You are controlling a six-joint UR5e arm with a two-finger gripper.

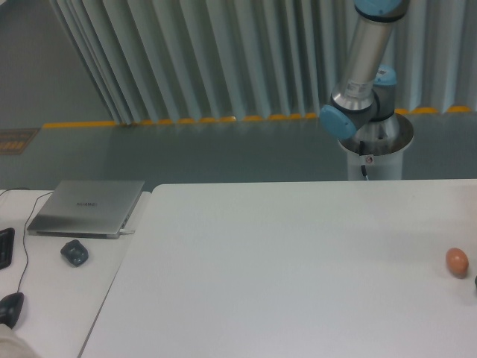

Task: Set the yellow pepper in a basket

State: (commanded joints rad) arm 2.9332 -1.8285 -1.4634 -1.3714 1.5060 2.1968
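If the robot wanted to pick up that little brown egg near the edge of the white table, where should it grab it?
Probably across its narrow middle, coming straight down from above. The egg lies alone on the flat white table, so nothing blocks the top, and squeezing the rounded ends would likely make it slip out. A small dark thing sits close at the picture's right edge, so fingers should close away from it. The end effector is out of view.

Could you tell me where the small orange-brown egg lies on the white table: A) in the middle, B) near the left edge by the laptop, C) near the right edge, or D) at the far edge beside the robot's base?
C: the egg rests near the right edge of the white table, far from the closed laptop on the left.
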